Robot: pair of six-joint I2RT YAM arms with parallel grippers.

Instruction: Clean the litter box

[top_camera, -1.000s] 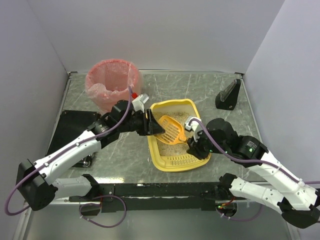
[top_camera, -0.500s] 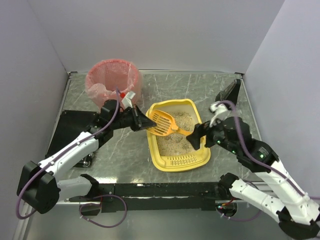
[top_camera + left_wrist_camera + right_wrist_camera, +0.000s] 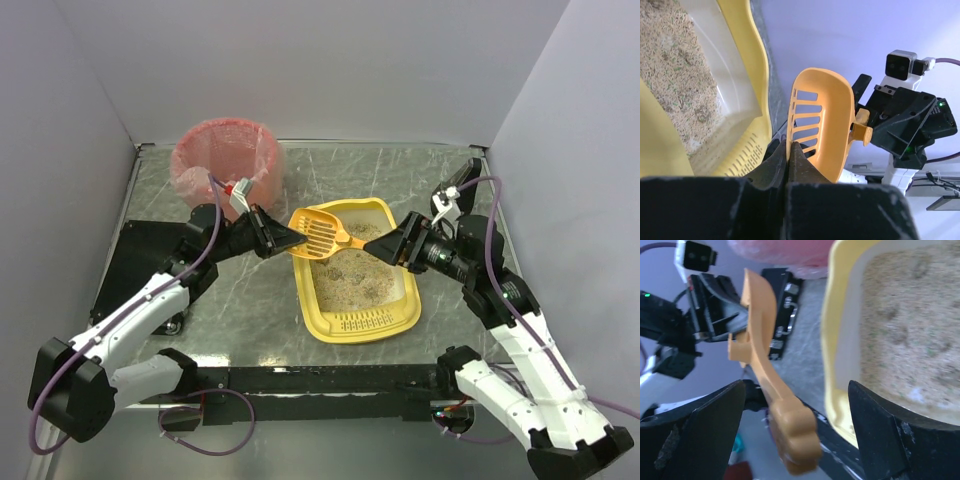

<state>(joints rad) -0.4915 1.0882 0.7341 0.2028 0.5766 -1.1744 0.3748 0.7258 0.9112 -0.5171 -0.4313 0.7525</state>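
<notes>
One overhead view, two wrist close-ups.
Top camera looks down from the near edge; wrist cameras face each other, all sharing the orange scoop (image 3: 318, 232) and litter box (image 3: 362, 326).

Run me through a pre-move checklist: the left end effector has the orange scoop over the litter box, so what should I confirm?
1. Left end effector shut on the front rim of the scoop: ok.
2. Right end effector open, with the handle loose between its fingers: ok.
3. Scoop held clear above the far-left corner of the litter box: ok.
4. Waste in the scoop: cannot tell. None is visible from above.
5. Basket behind the left arm, with its mouth open and uncovered: ok.
6. Litter free of clumps: cannot tell. There are a few darker patches.
</notes>
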